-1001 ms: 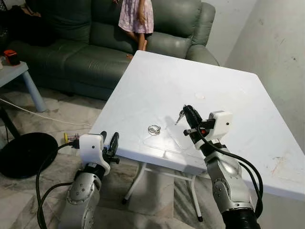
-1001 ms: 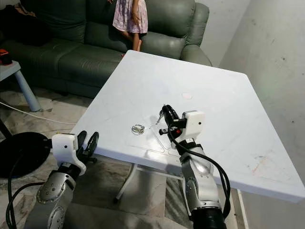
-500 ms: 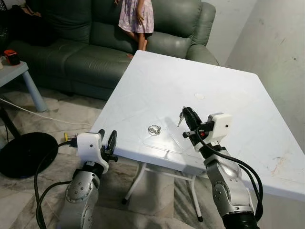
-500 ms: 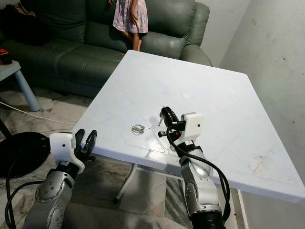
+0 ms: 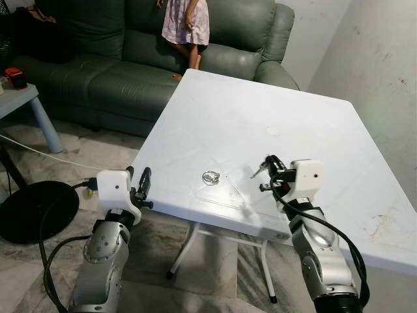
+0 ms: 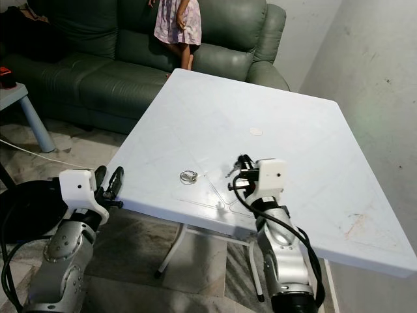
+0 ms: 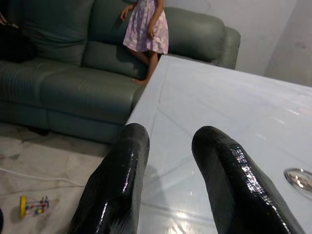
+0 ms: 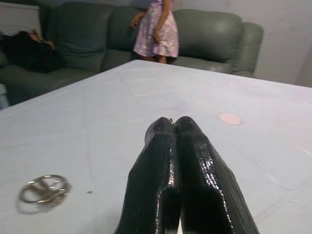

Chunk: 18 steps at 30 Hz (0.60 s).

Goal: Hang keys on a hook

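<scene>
Key pinched in your right gripper above the white table's near part.

Your key point(image 5: 257, 171) sticks out from the tips of the right gripper point(image 5: 267, 162), whose two fingers are pressed together on it. A loose key ring point(image 5: 210, 177) lies on the white table point(image 5: 260, 104) to its left, apart from the gripper. Your left gripper point(image 5: 138, 180) hangs off the table's near-left edge, fingers parted and holding nothing. A person in a pink dress point(image 5: 186, 19) stands by the green sofa point(image 5: 117, 59) behind.
</scene>
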{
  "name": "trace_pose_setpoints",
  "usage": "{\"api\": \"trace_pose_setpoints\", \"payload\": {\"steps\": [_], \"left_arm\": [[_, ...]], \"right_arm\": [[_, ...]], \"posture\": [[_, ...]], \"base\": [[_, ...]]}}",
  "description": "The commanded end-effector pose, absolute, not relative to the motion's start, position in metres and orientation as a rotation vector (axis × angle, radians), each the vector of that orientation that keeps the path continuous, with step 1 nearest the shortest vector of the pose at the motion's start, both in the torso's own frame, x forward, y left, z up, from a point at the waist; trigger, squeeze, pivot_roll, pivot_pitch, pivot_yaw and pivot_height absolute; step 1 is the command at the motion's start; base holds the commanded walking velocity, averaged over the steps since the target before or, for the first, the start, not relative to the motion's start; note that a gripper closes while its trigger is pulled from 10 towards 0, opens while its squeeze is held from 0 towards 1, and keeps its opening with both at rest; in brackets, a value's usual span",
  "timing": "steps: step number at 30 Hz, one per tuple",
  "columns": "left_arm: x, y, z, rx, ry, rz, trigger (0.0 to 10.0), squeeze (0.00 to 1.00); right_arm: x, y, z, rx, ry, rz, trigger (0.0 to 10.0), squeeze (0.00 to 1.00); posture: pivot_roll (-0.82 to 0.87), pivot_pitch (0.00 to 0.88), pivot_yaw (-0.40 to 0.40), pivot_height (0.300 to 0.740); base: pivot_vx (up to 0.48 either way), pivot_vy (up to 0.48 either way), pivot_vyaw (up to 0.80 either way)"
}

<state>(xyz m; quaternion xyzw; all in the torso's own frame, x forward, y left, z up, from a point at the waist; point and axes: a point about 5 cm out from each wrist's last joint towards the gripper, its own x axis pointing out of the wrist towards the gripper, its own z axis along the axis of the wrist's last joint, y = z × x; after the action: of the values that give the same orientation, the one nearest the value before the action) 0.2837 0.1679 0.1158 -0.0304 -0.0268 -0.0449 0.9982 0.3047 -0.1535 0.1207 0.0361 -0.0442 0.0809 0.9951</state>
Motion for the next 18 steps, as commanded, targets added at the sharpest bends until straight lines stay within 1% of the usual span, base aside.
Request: {"api": "trace_pose_setpoints", "payload": {"steps": [1, 7, 9, 11, 18], "left_arm": [[0.287, 0.164, 0.117, -0.075, -0.054, -0.11, 10.0, 0.0], [0.287, 0.164, 0.122, -0.084, -0.083, -0.113, 10.0, 0.0], [0.286, 0.164, 0.121, -0.1, -0.078, -0.119, 10.0, 0.0], [0.282, 0.162, 0.121, -0.15, -0.072, -0.158, 10.0, 0.0], [0.278, 0.161, 0.122, -0.168, -0.074, -0.16, 10.0, 0.0]], "right_arm": [[0.306, -0.16, 0.126, 0.053, -0.105, 0.153, 10.0, 0.0], [0.299, -0.16, 0.13, -0.018, -0.141, 0.153, 10.0, 0.0], [0.297, -0.16, 0.13, -0.021, -0.138, 0.15, 10.0, 0.0], [0.293, -0.161, 0.128, -0.021, -0.135, 0.133, 10.0, 0.0], [0.286, -0.162, 0.128, -0.02, -0.129, 0.104, 10.0, 0.0]], "posture": [[0.17, 0.0, -0.142, 0.74], [0.17, 0.0, -0.14, 0.74], [0.17, 0.0, -0.138, 0.74], [0.18, 0.0, -0.138, 0.74], [0.18, 0.0, -0.134, 0.74]], "base": [[0.0, 0.0, 0.0], [0.0, 0.0, 0.0], [0.0, 0.0, 0.0], [0.0, 0.0, 0.0], [0.0, 0.0, 0.0]]}}
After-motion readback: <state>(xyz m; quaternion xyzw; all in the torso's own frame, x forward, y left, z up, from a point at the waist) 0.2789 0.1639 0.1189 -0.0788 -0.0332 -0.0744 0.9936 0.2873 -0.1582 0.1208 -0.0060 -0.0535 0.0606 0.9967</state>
